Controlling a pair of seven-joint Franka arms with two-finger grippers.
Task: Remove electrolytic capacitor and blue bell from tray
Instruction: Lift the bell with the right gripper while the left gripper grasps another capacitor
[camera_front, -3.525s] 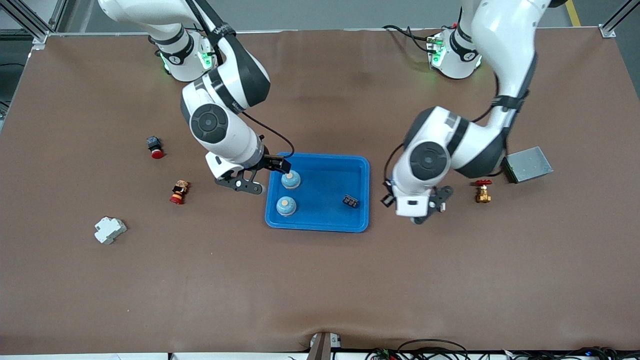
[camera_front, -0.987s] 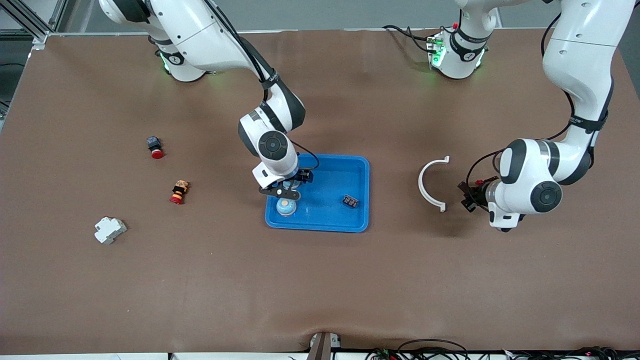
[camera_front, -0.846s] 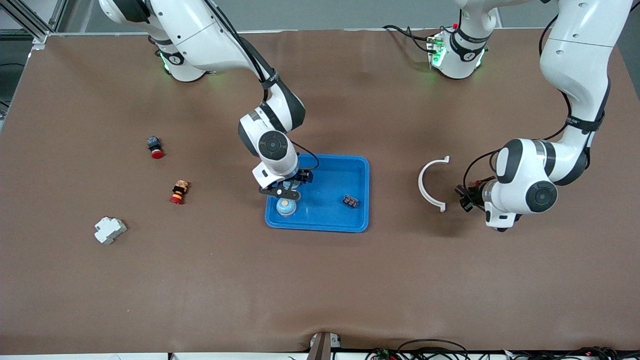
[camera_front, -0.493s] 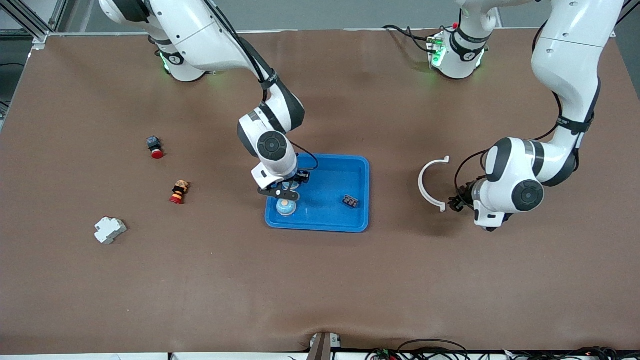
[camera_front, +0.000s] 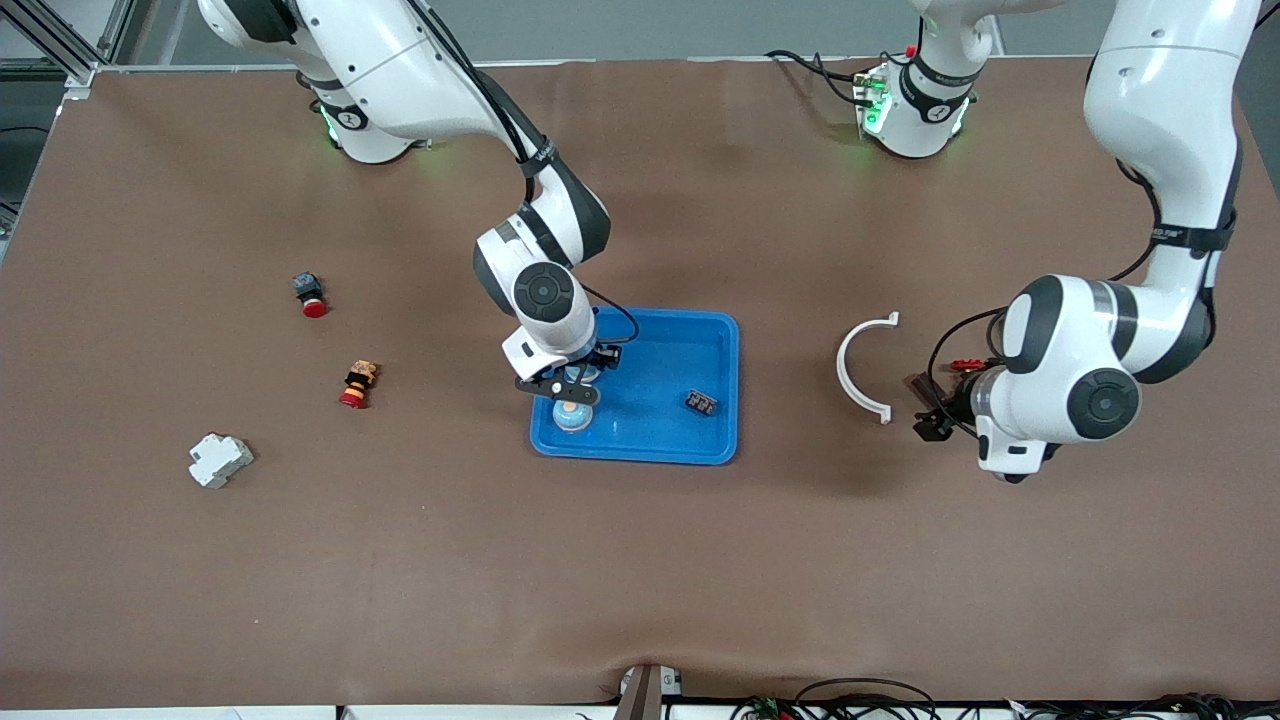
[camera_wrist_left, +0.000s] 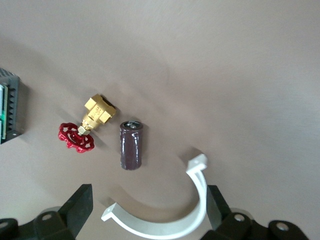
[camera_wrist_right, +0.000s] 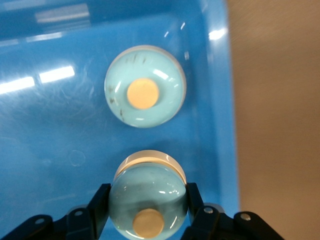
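A dark brown capacitor lies on the table between a brass valve with a red handle and a white half-ring clamp; it shows faintly in the front view. My left gripper hangs open and empty over the clamp, fingers wide apart. Two pale blue bells stand in the blue tray. My right gripper is shut on the bell farther from the camera, fingers against its sides. The other bell stands free beside it.
A small black part lies in the tray. Toward the right arm's end lie a red-capped button, another red button part and a white breaker. A grey box edge shows beside the valve.
The left arm left the tray's side and swung toward its own end, over the clamp and capacitor. The right gripper moved onto the farther bell and is moving now.
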